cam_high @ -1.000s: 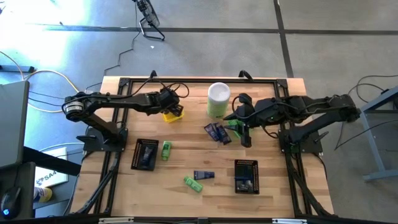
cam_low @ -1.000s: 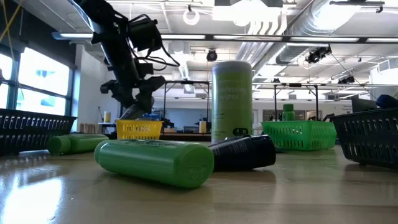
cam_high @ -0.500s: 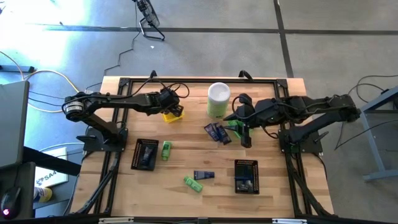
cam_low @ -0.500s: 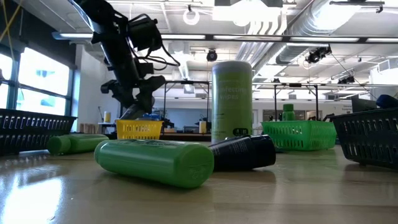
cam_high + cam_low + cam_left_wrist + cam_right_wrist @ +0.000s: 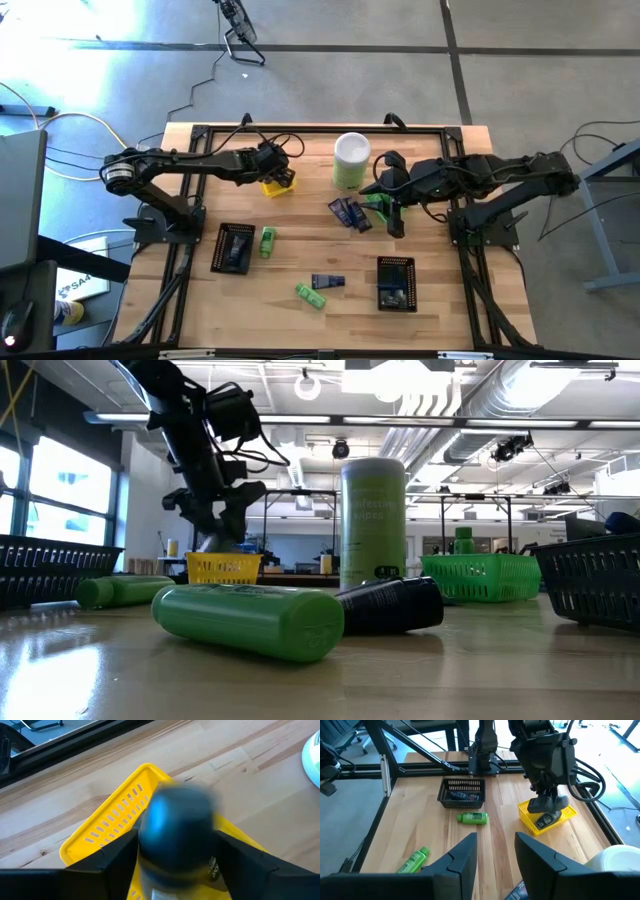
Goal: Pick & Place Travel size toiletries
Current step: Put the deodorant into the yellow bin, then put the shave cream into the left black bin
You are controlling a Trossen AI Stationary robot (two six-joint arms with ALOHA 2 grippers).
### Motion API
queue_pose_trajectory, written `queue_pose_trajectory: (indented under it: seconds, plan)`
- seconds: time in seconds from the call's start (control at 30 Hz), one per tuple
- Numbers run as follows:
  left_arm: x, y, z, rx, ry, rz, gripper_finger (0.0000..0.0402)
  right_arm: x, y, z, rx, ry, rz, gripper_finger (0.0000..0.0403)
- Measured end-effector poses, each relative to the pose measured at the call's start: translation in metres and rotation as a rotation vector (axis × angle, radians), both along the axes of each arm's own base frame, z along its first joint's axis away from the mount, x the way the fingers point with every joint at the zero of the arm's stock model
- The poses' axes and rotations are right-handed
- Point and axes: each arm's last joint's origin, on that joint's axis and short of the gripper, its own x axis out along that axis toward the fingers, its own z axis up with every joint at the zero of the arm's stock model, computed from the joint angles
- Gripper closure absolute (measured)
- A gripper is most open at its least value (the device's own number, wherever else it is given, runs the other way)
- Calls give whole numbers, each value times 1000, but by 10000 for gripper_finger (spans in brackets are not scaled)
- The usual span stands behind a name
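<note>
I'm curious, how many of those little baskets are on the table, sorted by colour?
yellow basket: 1
green basket: 1
black baskets: 2
Total: 4

Lighting is bright but uneven. Daylight glare washes the floor at far left in the high view. Ceiling lamps glare in the low view; the near green bottle is soft. In the left wrist view a dark oval piece is motion-blurred. Shadows on the table are faint.
</note>
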Motion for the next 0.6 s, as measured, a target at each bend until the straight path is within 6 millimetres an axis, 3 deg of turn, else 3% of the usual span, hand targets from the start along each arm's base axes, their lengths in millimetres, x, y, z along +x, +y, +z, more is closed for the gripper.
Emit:
queue_pose_trajectory:
  seconds: [0.27,0.43,0.6]
  plan:
    - [0,0,0,1,-2,0,110,0,0,0,0,0,0,278]
    - [7,2,14,18,-31,-10,130,0,0,0,1,1,-1,278]
    - [19,5,40,22,-98,-88,168,0,0,0,10,0,-6,278]
